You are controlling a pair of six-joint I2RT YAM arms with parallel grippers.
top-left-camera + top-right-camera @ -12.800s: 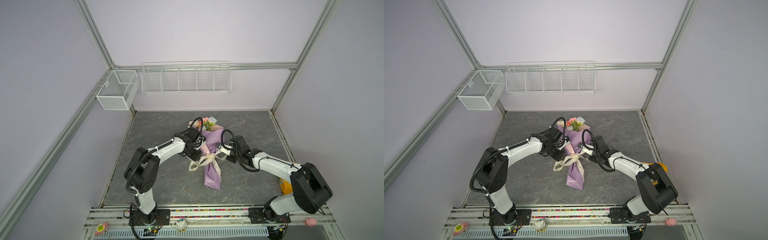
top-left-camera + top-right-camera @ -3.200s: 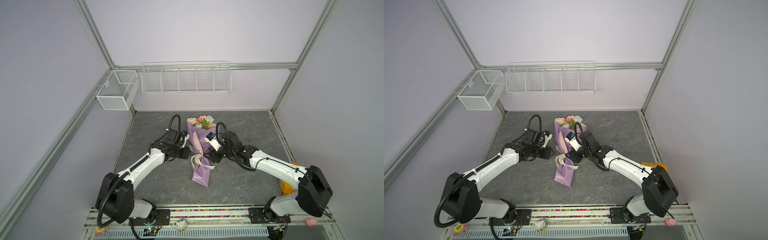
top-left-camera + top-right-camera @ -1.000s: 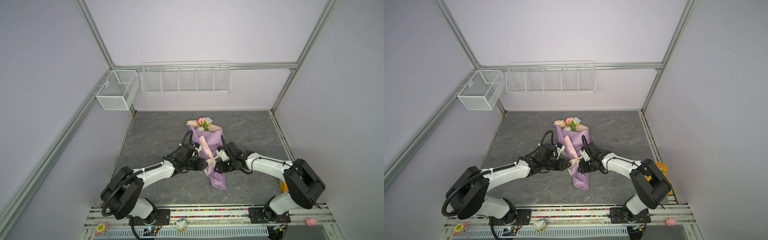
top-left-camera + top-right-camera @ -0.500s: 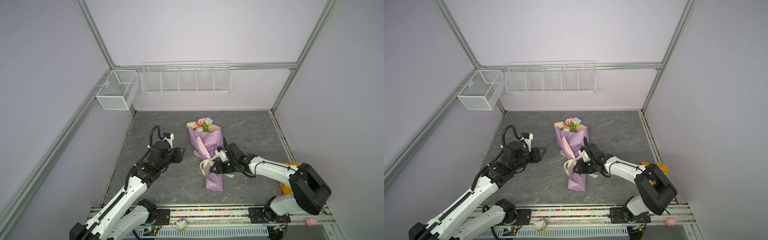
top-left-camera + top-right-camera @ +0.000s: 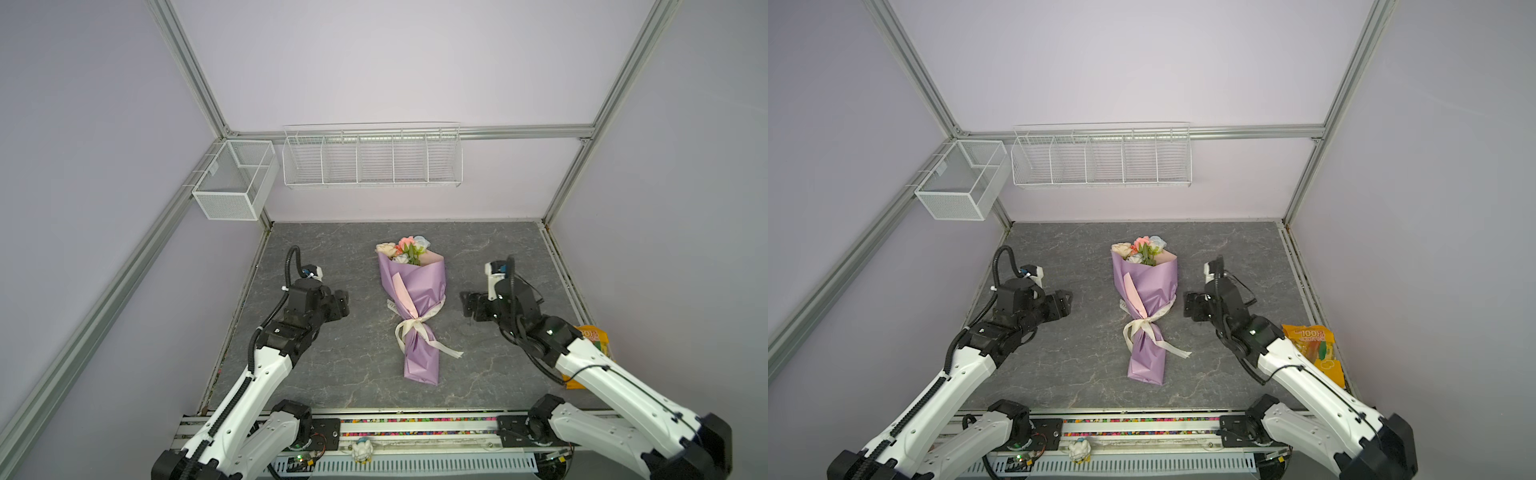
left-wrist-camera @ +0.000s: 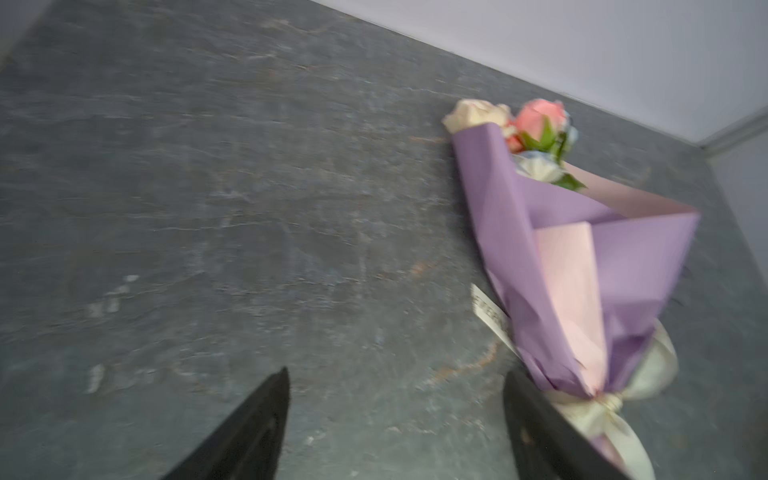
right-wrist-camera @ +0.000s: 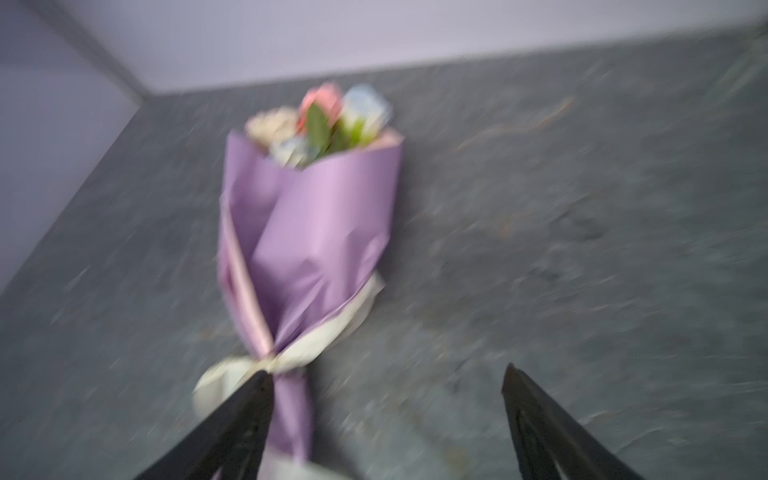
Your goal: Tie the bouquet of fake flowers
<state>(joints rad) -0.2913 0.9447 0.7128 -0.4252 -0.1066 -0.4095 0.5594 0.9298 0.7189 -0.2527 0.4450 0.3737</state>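
On grey tabletop (image 5: 332, 365), lilac walls (image 5: 374, 62), bouquet of fake flowers (image 5: 415, 299) between left tool (image 5: 342, 305), right tool (image 5: 467, 307), both wide, empty.

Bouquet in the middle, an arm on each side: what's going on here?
Nothing is being handled at this moment. The bouquet lies flat on the table, with a ribbon knotted round its narrow waist and the ends trailing loose. The left hand and the right hand are both open and empty, each off to its own side and clear of the bouquet. The tying looks done.
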